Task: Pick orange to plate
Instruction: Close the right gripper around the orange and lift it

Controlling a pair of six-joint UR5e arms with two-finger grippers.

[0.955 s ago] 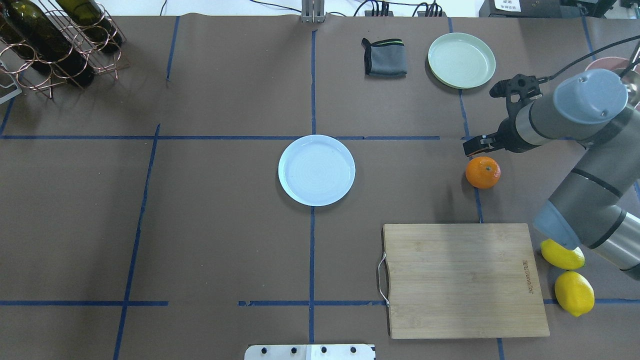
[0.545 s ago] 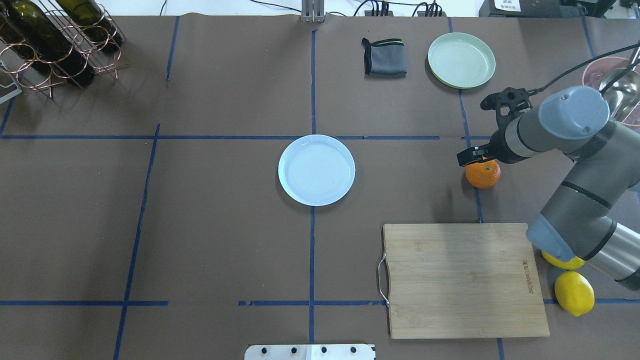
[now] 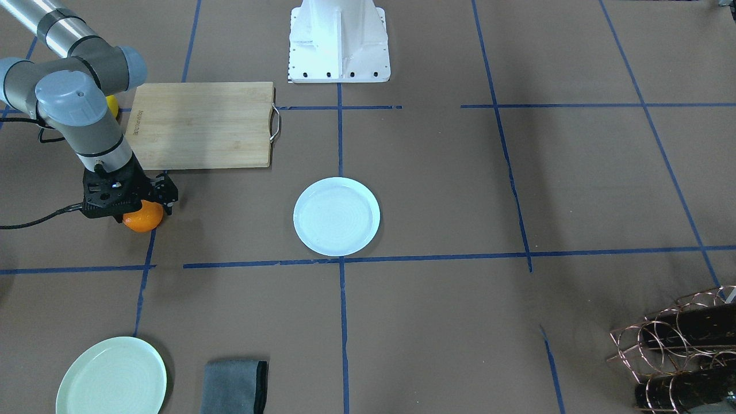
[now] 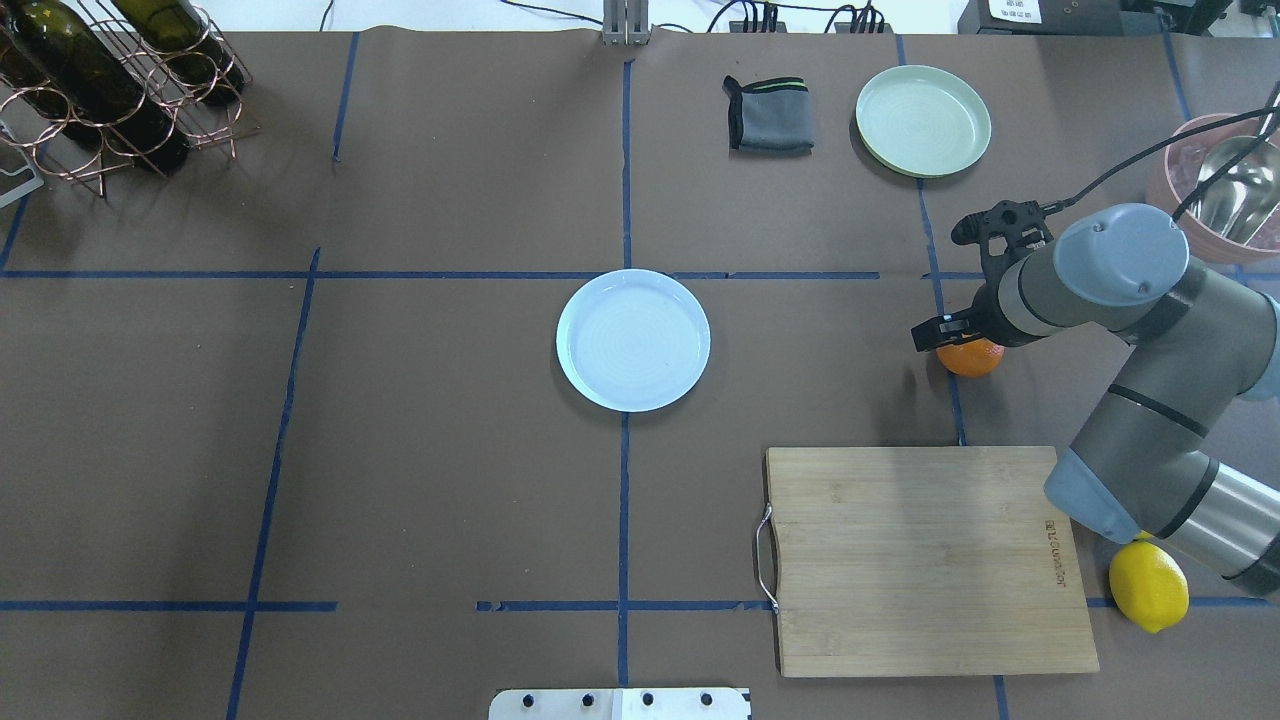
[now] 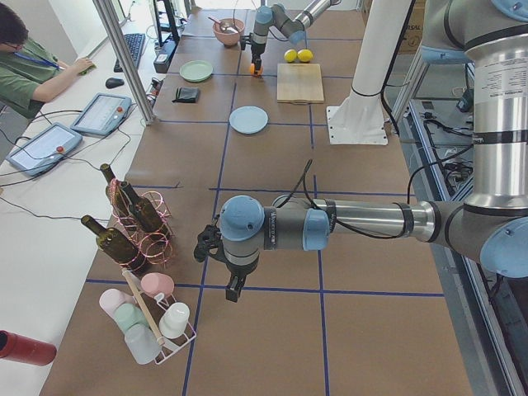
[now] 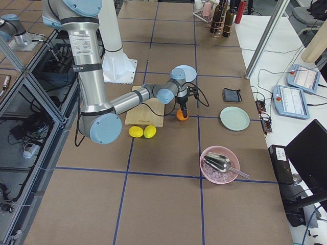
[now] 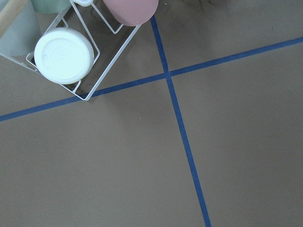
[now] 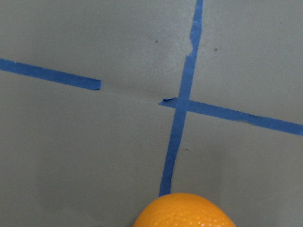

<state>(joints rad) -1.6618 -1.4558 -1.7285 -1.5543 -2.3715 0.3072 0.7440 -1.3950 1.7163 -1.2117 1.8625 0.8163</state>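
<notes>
The right gripper (image 4: 948, 335) hangs low over the orange (image 4: 974, 360), which sits on the brown table (image 4: 420, 450) just beneath its fingers, partly hidden by them. They are spread, not pinching the fruit. The white plate (image 4: 633, 340) lies well apart from them, toward the table's middle. The left gripper (image 5: 235, 287) is far off, its fingers unclear.

Bright, even light from above falls on the brown counter (image 4: 450, 480). Shadows are soft and faint, a thin one rimming the white plate (image 4: 633, 340). Exterior views are sharp. The right wrist view turns the counter greyish; side views stretch at the edges.
</notes>
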